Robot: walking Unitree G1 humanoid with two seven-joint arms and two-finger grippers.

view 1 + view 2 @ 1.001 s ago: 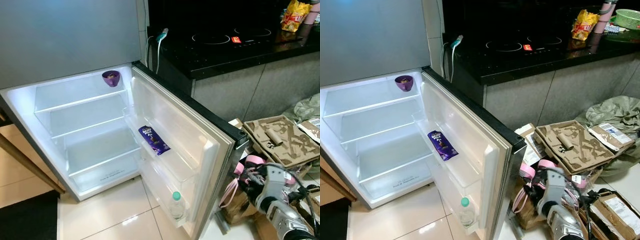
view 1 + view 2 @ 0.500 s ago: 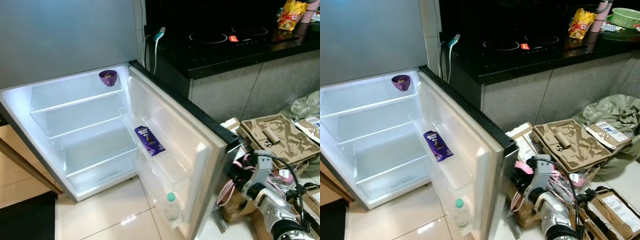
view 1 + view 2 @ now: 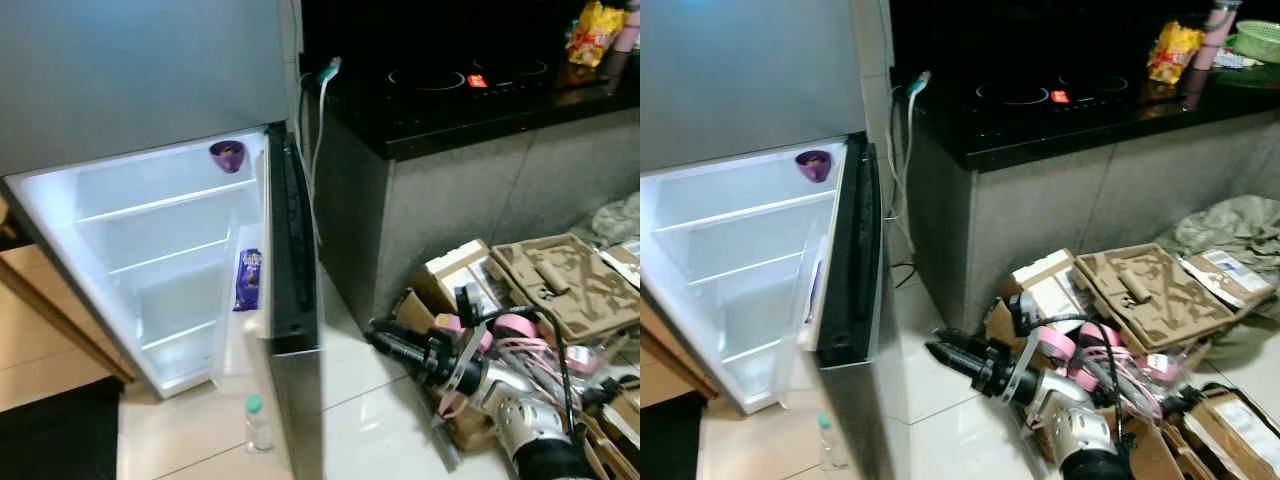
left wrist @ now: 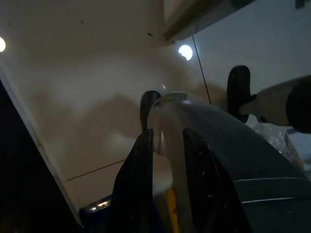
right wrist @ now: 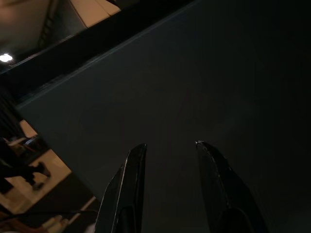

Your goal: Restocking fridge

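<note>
Fridge door (image 3: 292, 250) stands edge-on, half swung, left of the stove counter. 1 chocolate bar (image 3: 248, 280) and 1 bottle (image 3: 257, 422) sit in its racks. Judged heavy, rigid; push on the flat outer face. Left claw (image 4: 167, 145) is empty, slightly open. Right claw (image 3: 940, 353) is parted; its wrist view adds the dark door face close ahead.

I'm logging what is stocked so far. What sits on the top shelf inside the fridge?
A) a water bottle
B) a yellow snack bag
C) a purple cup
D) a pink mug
C: a purple cup stands at the top shelf's right end inside the lit fridge.
</note>
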